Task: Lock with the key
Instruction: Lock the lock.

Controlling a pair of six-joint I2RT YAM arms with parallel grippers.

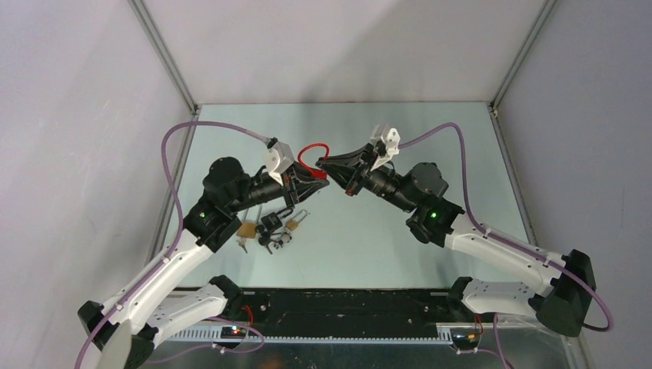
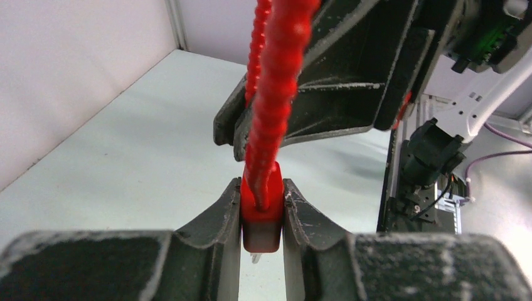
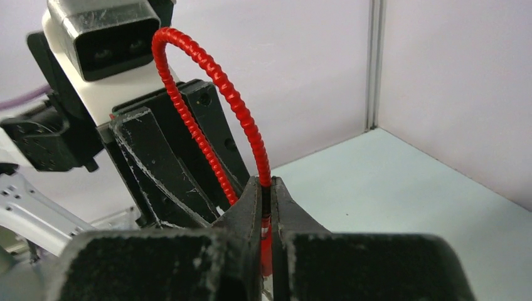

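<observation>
1. We get the top external view from above and behind the arms. It looks down and forward over the whole pale green table top (image 1: 369,231) and stands farthest off, with the black mounting rail (image 1: 346,304) along its lower edge.
2. We get the left wrist view from just behind the left gripper (image 2: 261,185). It looks along its own dark fingers, very near, towards the right gripper (image 2: 233,135) and the right arm beyond.
3. Our right wrist view sits equally near behind its own fingers. It faces the opposite way, at the left wrist's grey camera housing (image 3: 103,34).
4. We find the red ribbed cable-loop lock (image 1: 313,151) in all three views, where both grippers meet.
</observation>
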